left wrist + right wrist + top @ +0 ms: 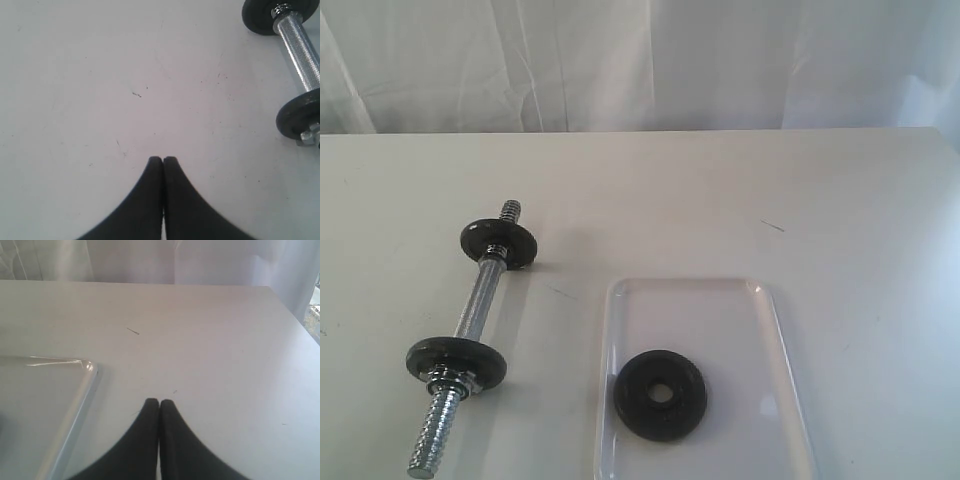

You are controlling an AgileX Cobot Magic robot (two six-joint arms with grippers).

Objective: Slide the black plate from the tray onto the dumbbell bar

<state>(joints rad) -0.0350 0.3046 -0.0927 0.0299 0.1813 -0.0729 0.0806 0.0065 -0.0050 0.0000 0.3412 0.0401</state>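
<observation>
The black plate [661, 394] lies flat in the clear tray [760, 330] at the front middle of the exterior view. To its left the chrome dumbbell bar [480, 300] lies on the table with two small black discs on it, one farther back [498, 241] and one nearer [455, 362]. Neither gripper shows in the exterior view. My left gripper [163, 159] is shut and empty over bare table, with the bar [300, 50] off to one side. My right gripper [159, 401] is shut and empty beside a corner of the tray [87, 367].
The white table [720, 200] reaches back to a white curtain [640, 60]. Its right edge [295, 315] shows in the right wrist view. A small dark mark [772, 226] lies on the table behind the tray.
</observation>
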